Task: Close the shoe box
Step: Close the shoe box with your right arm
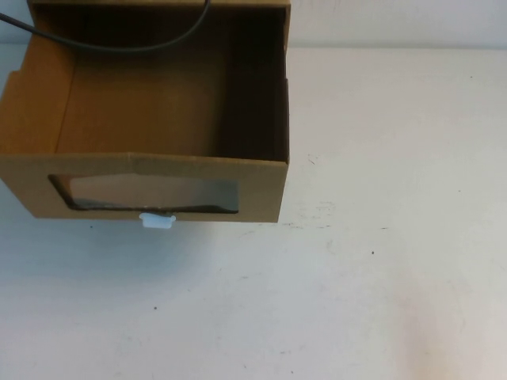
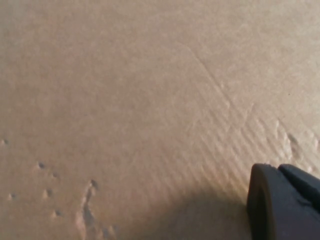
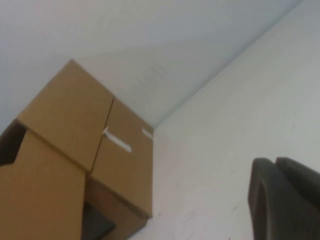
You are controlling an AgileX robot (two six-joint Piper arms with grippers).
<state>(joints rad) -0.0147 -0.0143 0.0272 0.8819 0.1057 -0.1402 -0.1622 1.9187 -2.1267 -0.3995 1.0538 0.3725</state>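
Note:
The shoe box (image 1: 150, 127) is brown cardboard and stands at the table's far left in the high view. Its drawer is slid out toward me, open on top, with nothing showing inside. The front panel has a dark clear window (image 1: 150, 194) and a small white pull tab (image 1: 157, 220) under it. Neither arm shows in the high view. My left gripper (image 2: 285, 202) is pressed close to a bare brown cardboard surface (image 2: 125, 100). My right gripper (image 3: 286, 197) hovers over the white table, well apart from the cardboard box (image 3: 75, 150) seen from its side.
A black cable (image 1: 119, 43) hangs across the box's back edge. White table (image 1: 380, 237) stretches to the right of the box and in front of it. A pale wall (image 3: 125, 35) rises behind the table.

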